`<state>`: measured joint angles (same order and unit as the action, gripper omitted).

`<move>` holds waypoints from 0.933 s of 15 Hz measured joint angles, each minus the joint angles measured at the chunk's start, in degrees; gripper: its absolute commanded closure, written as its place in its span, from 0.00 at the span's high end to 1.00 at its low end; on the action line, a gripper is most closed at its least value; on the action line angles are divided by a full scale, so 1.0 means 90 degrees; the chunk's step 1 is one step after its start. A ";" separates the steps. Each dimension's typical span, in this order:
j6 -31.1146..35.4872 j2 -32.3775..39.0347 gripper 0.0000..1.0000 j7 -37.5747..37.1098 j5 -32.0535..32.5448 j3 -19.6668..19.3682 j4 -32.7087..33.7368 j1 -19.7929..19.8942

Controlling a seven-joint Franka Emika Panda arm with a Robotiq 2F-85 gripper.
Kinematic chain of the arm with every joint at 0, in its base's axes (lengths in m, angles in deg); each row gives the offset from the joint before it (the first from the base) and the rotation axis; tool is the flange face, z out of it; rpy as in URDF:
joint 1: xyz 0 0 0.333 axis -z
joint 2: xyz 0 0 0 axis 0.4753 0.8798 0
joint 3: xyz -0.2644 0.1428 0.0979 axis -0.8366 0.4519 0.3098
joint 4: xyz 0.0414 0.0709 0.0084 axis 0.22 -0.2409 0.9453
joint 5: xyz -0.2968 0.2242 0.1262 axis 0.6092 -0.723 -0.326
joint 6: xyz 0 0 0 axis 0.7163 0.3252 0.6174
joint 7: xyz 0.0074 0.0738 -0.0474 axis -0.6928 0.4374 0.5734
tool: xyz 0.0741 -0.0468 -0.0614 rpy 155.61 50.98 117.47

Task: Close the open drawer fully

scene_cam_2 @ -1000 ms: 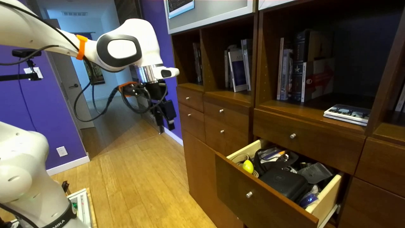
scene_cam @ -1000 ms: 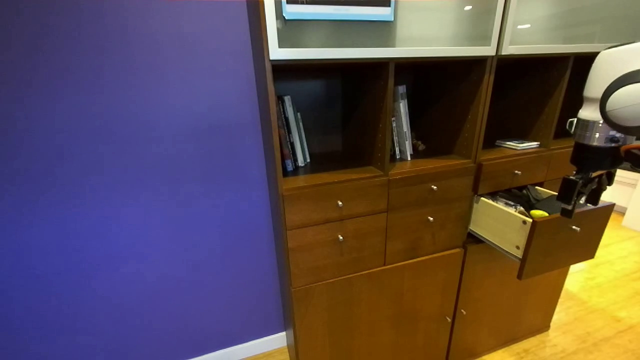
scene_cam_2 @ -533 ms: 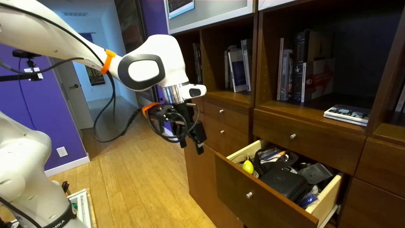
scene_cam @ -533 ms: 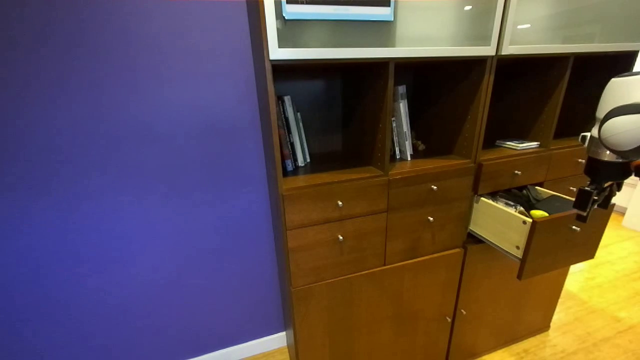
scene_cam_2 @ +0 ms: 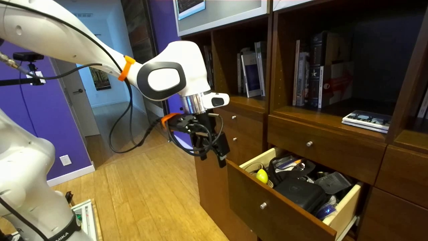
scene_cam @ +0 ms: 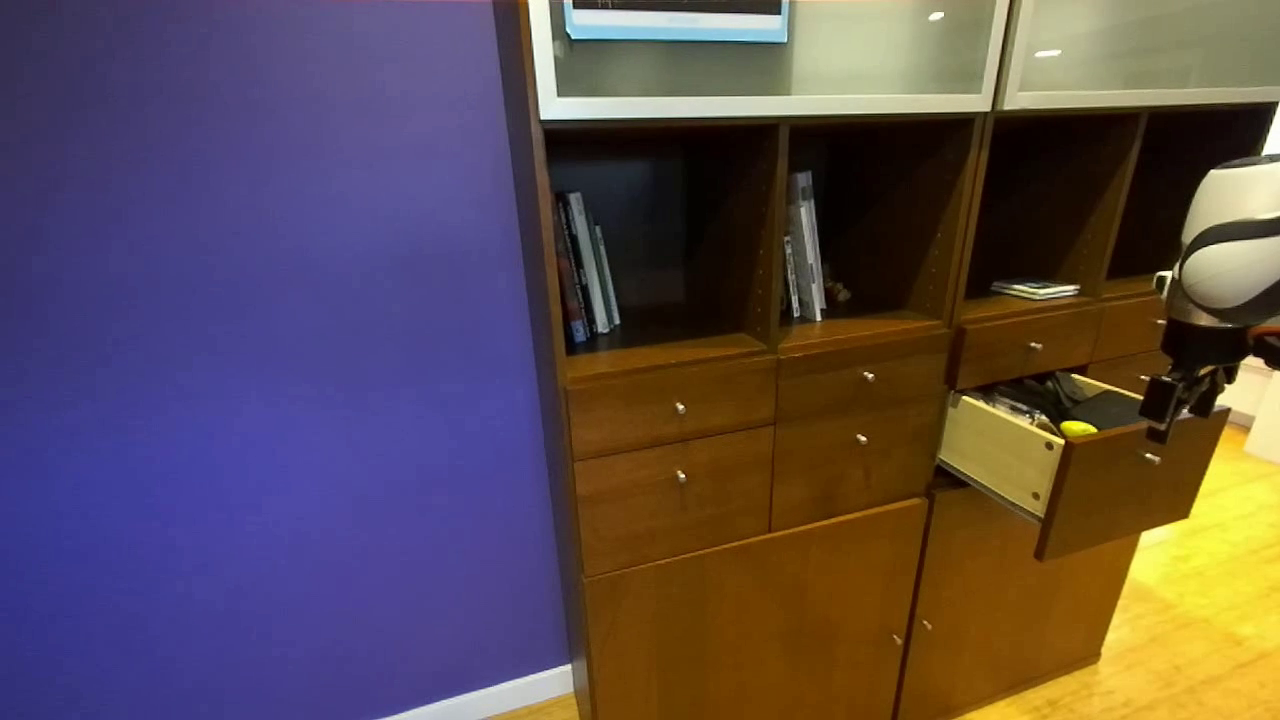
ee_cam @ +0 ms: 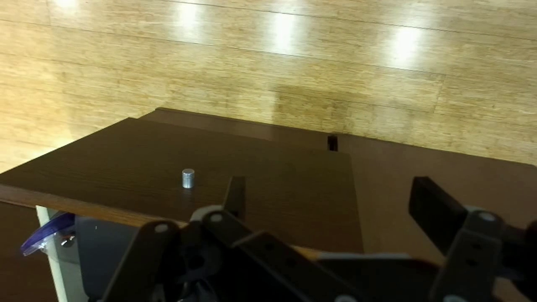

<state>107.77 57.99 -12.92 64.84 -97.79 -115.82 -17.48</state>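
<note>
A white robotic arm (scene_cam_2: 192, 68) stretches out, wrist (scene_cam_2: 194, 103) bent downward, its black gripper (ee_cam: 329, 188) hanging with fingers (ee_cam: 436, 209) spread apart.

Purple wall (scene_cam: 270, 350) with white baseboard (scene_cam: 500, 694), brown cabinet (scene_cam: 745, 625) with glass panels (scene_cam: 890, 62), gray door (scene_cam_2: 78, 108), yellowish wood floor (ee_cam: 168, 71) with bright light patches (ee_cam: 283, 34)

Books (scene_cam: 590, 262) stand, some leaning, in brown shelving (scene_cam: 670, 352) beside a purple wall (scene_cam: 260, 350), with silver-framed panels (scene_cam: 770, 72) above and a light wood floor (scene_cam_2: 153, 187) below.
</note>
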 measured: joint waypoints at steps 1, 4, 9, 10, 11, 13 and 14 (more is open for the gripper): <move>0.0000 0.0000 1.00 0.0000 0.0000 0.0001 0.0000 0.0000; 0.0091 0.0040 1.00 -0.0051 -0.0002 -0.0016 0.0015 0.0023; 0.0521 0.0645 1.00 -0.0179 -0.0015 -0.0283 0.0378 0.0314; 0.0540 0.0811 1.00 -0.0180 -0.0020 -0.0340 0.0482 0.0378; 0.0561 0.0976 1.00 -0.0189 -0.0032 -0.0391 0.0580 0.0432; 0.0594 0.1317 1.00 -0.0191 -0.0134 -0.0463 0.0783 0.0518; 0.0679 0.1482 1.00 -0.0132 -0.0245 -0.0484 0.0863 0.0542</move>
<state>113.88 71.32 -14.10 62.63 -102.14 -108.06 -12.61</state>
